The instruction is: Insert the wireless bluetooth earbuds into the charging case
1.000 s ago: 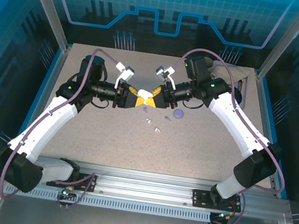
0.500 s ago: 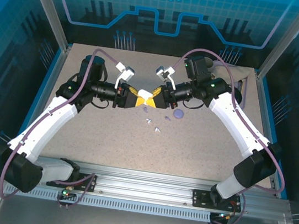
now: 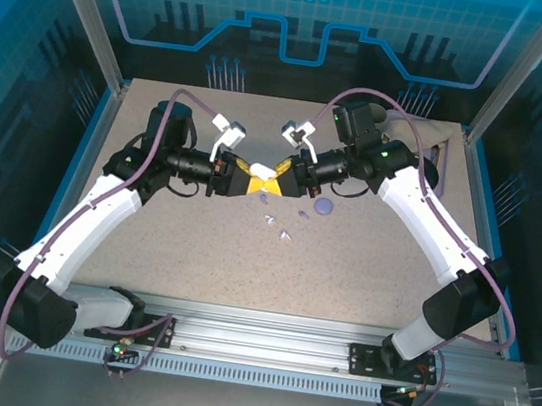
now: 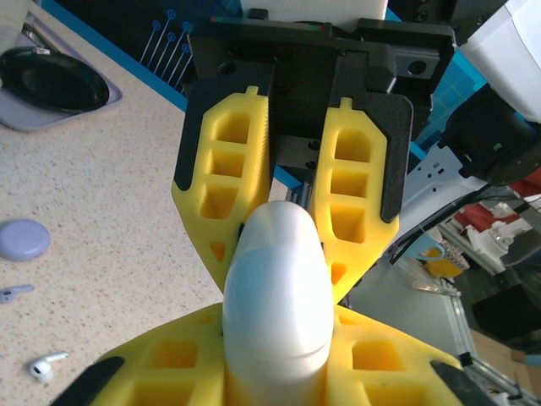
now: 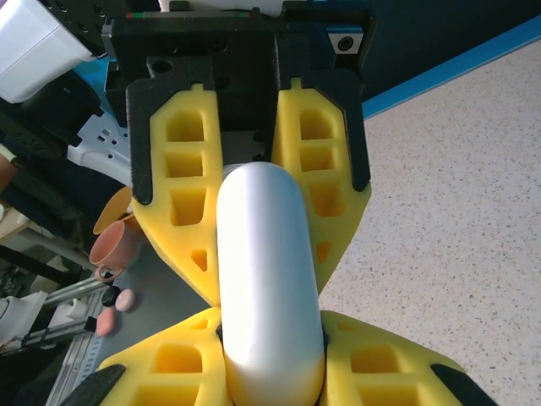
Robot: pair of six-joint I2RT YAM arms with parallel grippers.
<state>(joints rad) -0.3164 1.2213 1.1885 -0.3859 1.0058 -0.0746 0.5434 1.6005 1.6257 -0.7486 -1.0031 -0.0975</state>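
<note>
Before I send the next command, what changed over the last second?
The left tool closed the last bit onto the white charging case. The right tool stayed shut on its other end; the earbuds and lavender disc have not moved.

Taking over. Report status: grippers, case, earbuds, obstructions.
Left gripper and right gripper both shut on the white charging case, held between them. Earbuds loose on the table. Lavender disc beside them.

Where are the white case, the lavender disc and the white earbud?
white case [image 4: 275, 296]: left wrist view, middle of its rounded shell.
lavender disc [image 4: 23, 239]: left wrist view, centre of its top.
white earbud [image 4: 44, 365]: left wrist view, middle of its body.
</note>
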